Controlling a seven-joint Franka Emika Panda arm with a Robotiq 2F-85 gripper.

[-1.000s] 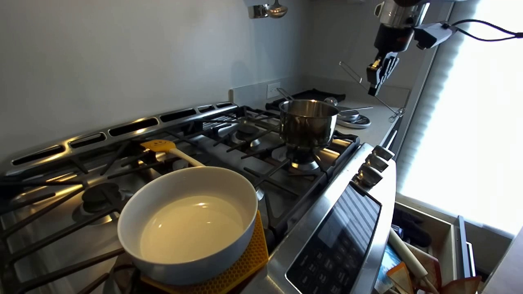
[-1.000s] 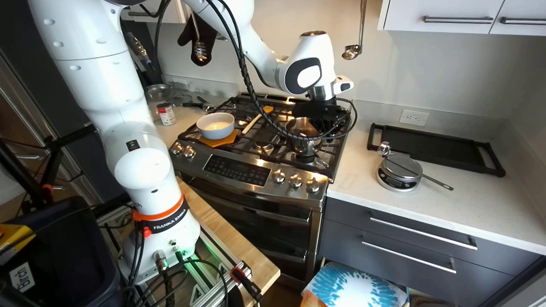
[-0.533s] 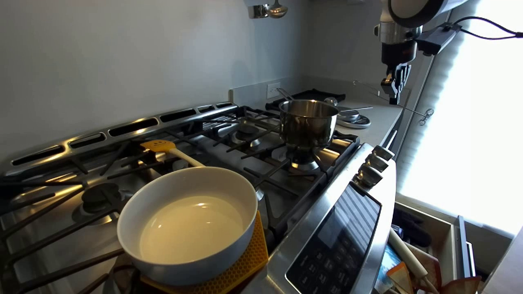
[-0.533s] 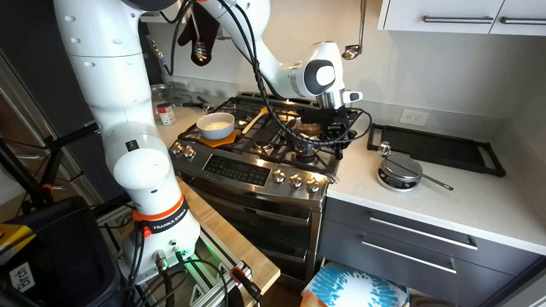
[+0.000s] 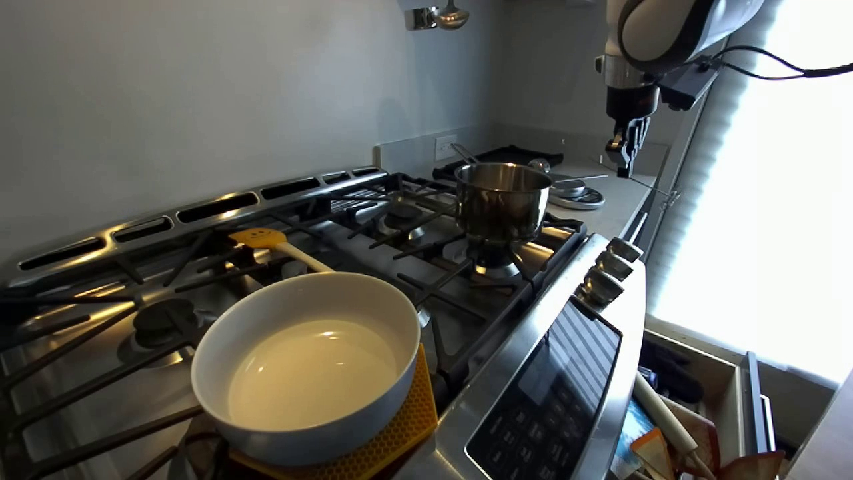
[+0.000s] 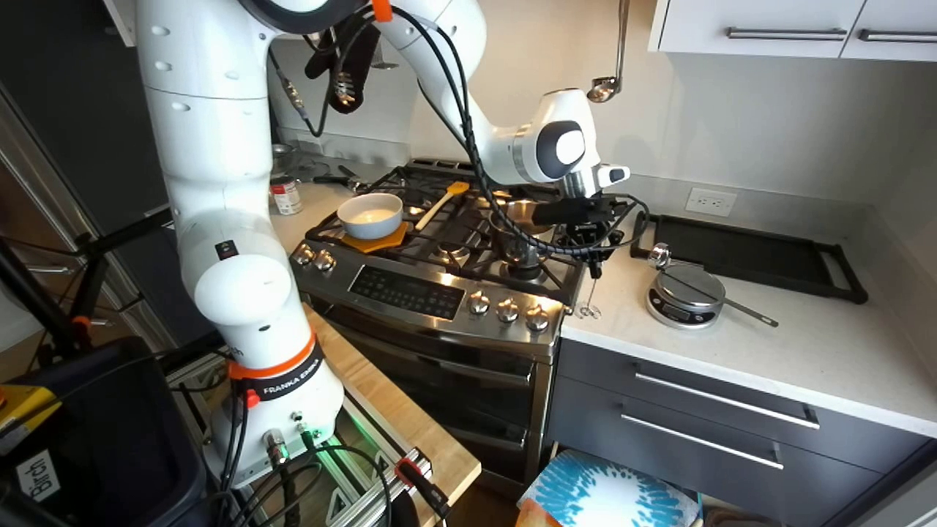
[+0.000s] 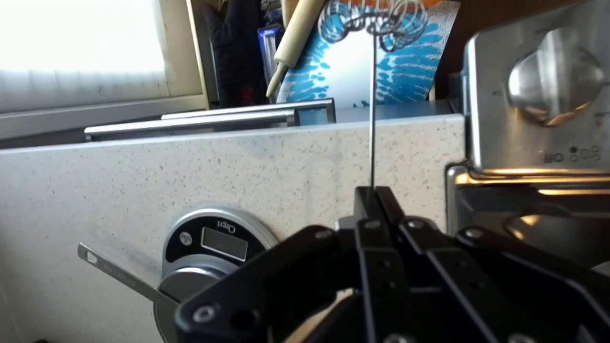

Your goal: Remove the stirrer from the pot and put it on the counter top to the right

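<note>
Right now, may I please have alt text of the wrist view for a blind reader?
Black fingers are shut on a thin wire stirrer; behind it is a speckled counter top. A kitchen scale sits lower left; a stove knob is upper right.

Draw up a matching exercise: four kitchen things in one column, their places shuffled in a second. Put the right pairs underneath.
Things
1. Thin metal stirrer with a coiled wire head
2. Small shiny stainless-steel pot
3. Wide round pale pan
4. Round silver scale with a black panel

Places
A. On the yellow-orange honeycomb mat
B. On the pale speckled counter top
C. Pinched between the black fingers
D. Directly on the black stove grate

Pairs: 1-C; 2-D; 3-A; 4-B
</note>
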